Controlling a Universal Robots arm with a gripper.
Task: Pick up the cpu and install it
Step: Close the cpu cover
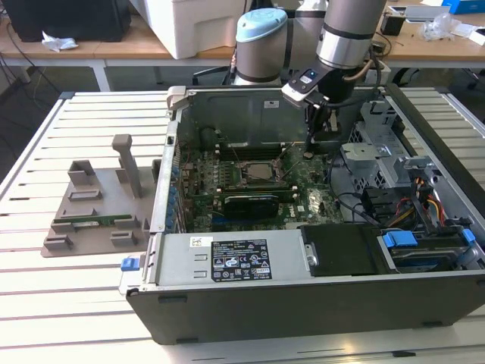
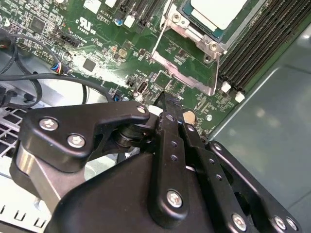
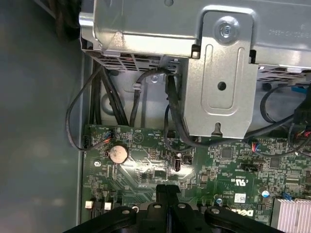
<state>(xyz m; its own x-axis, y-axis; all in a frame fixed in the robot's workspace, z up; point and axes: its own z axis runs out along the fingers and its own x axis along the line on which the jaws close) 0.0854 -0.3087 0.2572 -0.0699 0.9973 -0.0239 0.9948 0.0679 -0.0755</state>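
claw point(image 2: 167, 104): black and very close in the second wrist view. my two fingers are pressed together and nothing is between them.
where my claw is: down inside the open computer case point(image 1: 303, 303), just over the green board point(image 3: 146, 167).
under my fingertips: a bit of board near a round silver battery point(image 3: 118, 154). i cannot tell if i touch the board.
cpu point(image 2: 219, 10): a shiny silver square lying flat in its socket in the middle of the board. it is apart from my claw and not in my grip. in the exterior view the cpu point(image 1: 255, 171) is to the left of my claw.
metal frame point(image 2: 187, 63): goes around the socket.
long black slots point(image 2: 257, 43): right beside the socket.
black card point(image 1: 250, 203): stands on the board, next to the cpu.
black cables point(image 3: 172, 107): hang from a gray metal box point(image 3: 221, 82) down to the board.
gray tray point(image 1: 91, 205): on the white table point(image 1: 68, 303), on the exterior view's left of the case. a long green stick point(image 1: 95, 222) lies in it.
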